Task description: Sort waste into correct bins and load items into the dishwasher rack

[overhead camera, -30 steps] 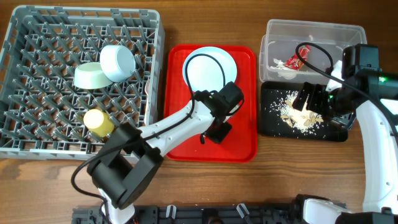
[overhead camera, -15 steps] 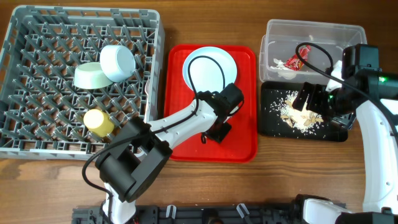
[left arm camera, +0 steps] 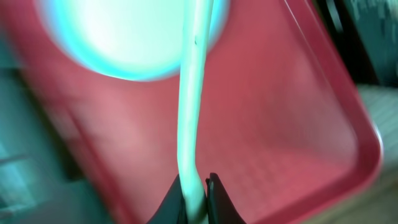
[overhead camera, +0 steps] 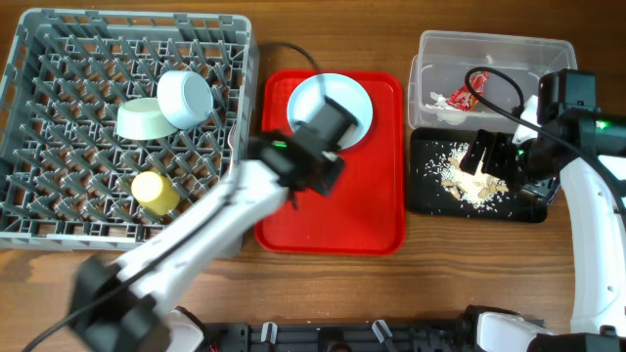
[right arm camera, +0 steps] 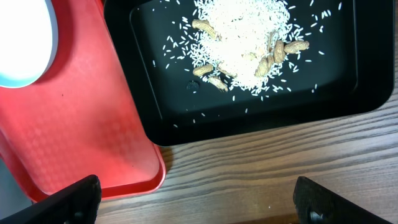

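My left gripper [left arm camera: 198, 200] is shut on the handle of a white plastic utensil [left arm camera: 193, 93]; I cannot tell whether it is the spoon or the fork. It hangs above the red tray [left arm camera: 280, 124], near the pale plate [left arm camera: 124, 31]. In the overhead view the left gripper [overhead camera: 293, 191] is blurred over the tray's left side, and the arm partly hides the plate [overhead camera: 357, 103]. The grey rack [overhead camera: 29, 225] holds a green bowl [overhead camera: 145, 119], a blue bowl [overhead camera: 186, 98] and a yellow cup [overhead camera: 155, 191]. My right gripper [overhead camera: 489, 161] is open and empty over the black tray [overhead camera: 430, 196].
The clear tub [overhead camera: 489, 49] holds a red wrapper [overhead camera: 460, 96] and a white napkin [overhead camera: 450, 115]. Rice and peanut scraps [right arm camera: 249, 37] lie in the black tray [right arm camera: 186, 124]. The red tray's corner [right arm camera: 74, 124] sits beside it on the wooden table [right arm camera: 280, 162].
My left arm has swung left and up across the red tray with the white utensil in its jaws. The right arm has not moved.
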